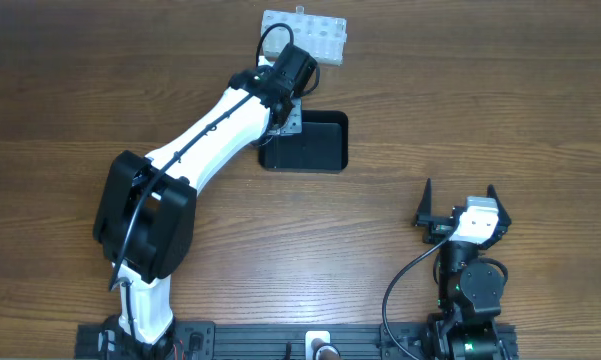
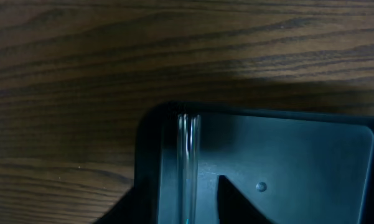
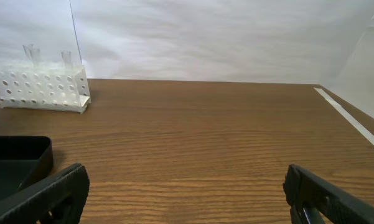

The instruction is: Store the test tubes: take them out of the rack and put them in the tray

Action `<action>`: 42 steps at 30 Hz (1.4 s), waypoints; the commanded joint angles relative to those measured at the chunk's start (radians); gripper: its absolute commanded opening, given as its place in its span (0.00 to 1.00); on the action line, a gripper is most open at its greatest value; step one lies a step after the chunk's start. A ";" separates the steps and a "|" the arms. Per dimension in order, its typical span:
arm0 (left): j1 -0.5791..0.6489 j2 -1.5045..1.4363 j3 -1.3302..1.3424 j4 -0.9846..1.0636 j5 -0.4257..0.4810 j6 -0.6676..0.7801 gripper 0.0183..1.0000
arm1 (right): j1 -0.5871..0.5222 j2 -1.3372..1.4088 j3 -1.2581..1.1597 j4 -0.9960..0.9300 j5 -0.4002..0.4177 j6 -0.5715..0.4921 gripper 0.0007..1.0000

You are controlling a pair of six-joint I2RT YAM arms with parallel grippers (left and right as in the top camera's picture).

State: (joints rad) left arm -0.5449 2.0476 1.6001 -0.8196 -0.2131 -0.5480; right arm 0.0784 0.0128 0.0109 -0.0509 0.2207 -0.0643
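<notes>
A clear test tube (image 2: 188,155) is held in my left gripper (image 2: 188,208), which is shut on it just above the far-left corner of the black tray (image 2: 299,155). From above, the left gripper (image 1: 288,112) hangs over the tray's (image 1: 325,150) left end, between the tray and the white rack (image 1: 303,35) behind it. In the right wrist view the rack (image 3: 40,87) still carries three upright tubes (image 3: 30,53), with the tray (image 3: 18,155) in front of it. My right gripper (image 1: 460,203) stands open and empty at the front right, far from both.
Bare wooden tabletop surrounds the tray and rack. A pale wall (image 3: 205,37) rises behind the table's far edge. A strip of light tape (image 3: 351,121) runs along the table's right side.
</notes>
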 commanded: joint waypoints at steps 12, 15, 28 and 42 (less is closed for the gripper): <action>0.065 -0.018 0.299 0.136 -0.124 0.215 0.47 | -0.005 -0.007 -0.006 -0.001 0.012 -0.004 0.99; 0.095 -0.018 0.357 0.251 -0.098 0.320 0.60 | -0.005 -0.007 -0.006 -0.001 0.012 -0.004 0.99; 0.230 0.139 0.360 0.511 0.250 0.517 1.00 | -0.005 -0.007 -0.006 -0.001 0.012 -0.004 0.99; 0.228 0.246 0.360 0.588 0.317 0.569 0.99 | -0.005 -0.007 -0.006 -0.001 0.012 -0.004 0.99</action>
State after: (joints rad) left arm -0.3164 2.2765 1.9545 -0.2401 0.0807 -0.0181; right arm 0.0784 0.0128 0.0109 -0.0509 0.2207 -0.0643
